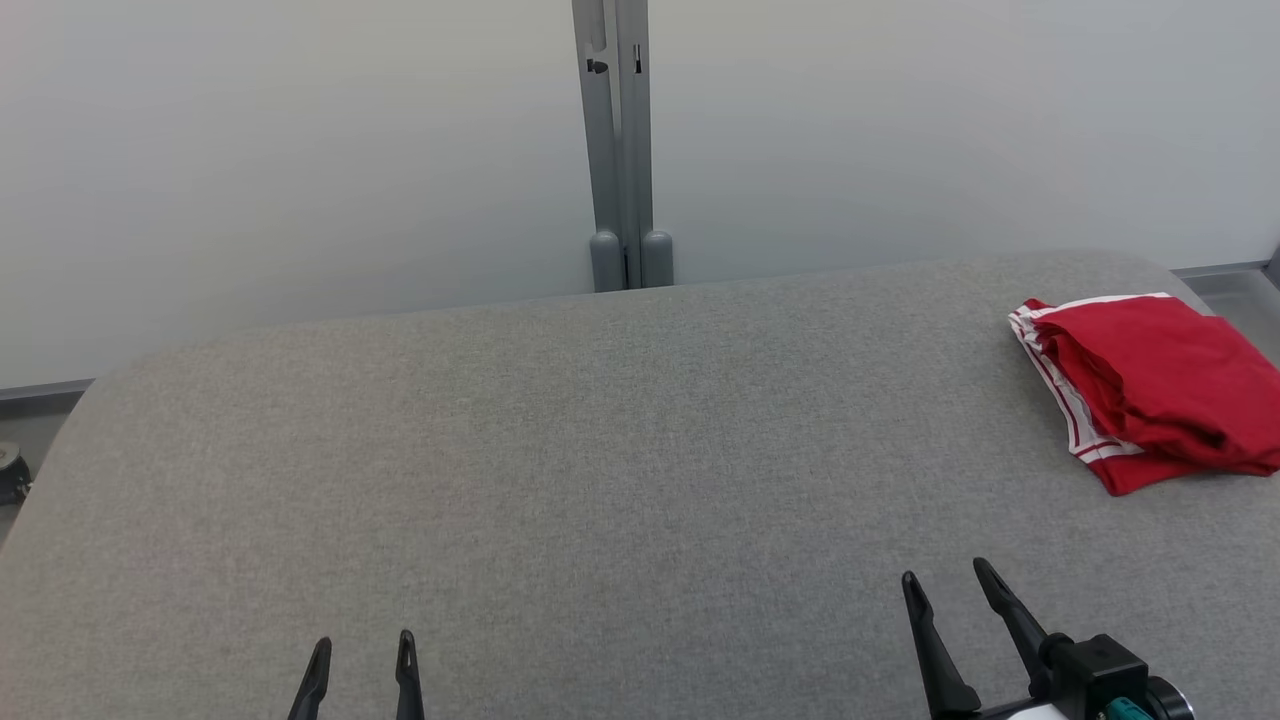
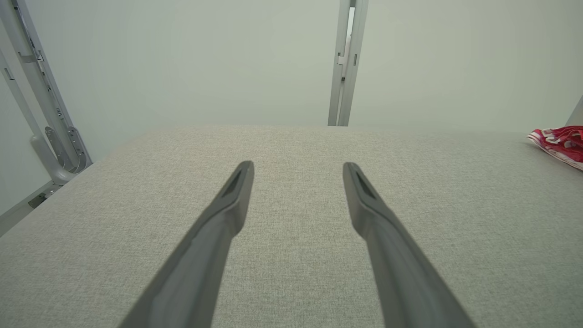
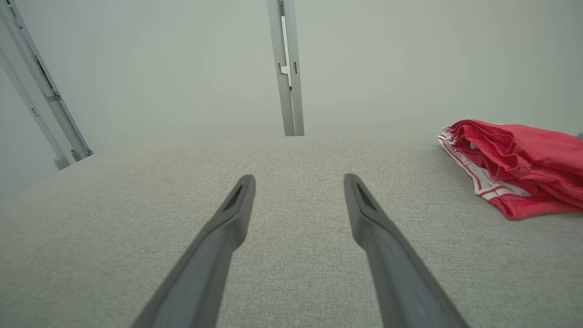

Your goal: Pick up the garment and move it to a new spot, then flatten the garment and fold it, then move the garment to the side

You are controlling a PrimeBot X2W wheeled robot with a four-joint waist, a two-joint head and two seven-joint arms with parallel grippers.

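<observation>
The garment (image 1: 1150, 385) is red with white stripes along its edge and lies folded at the far right of the grey table (image 1: 600, 450). It also shows at the right in the right wrist view (image 3: 514, 159) and as a small red patch in the left wrist view (image 2: 562, 141). My left gripper (image 1: 363, 645) is open at the lower left, well away from the garment. My right gripper (image 1: 945, 578) is open at the lower right, in front of the garment and apart from it. Both wrist views show open fingers (image 2: 237, 191) (image 3: 237, 200) with nothing between them.
A grey upright post (image 1: 622, 150) stands behind the table's far edge against a pale wall. Slanted metal frame legs (image 2: 50, 118) show at the left. The table's corners are rounded, and the garment lies near the right edge.
</observation>
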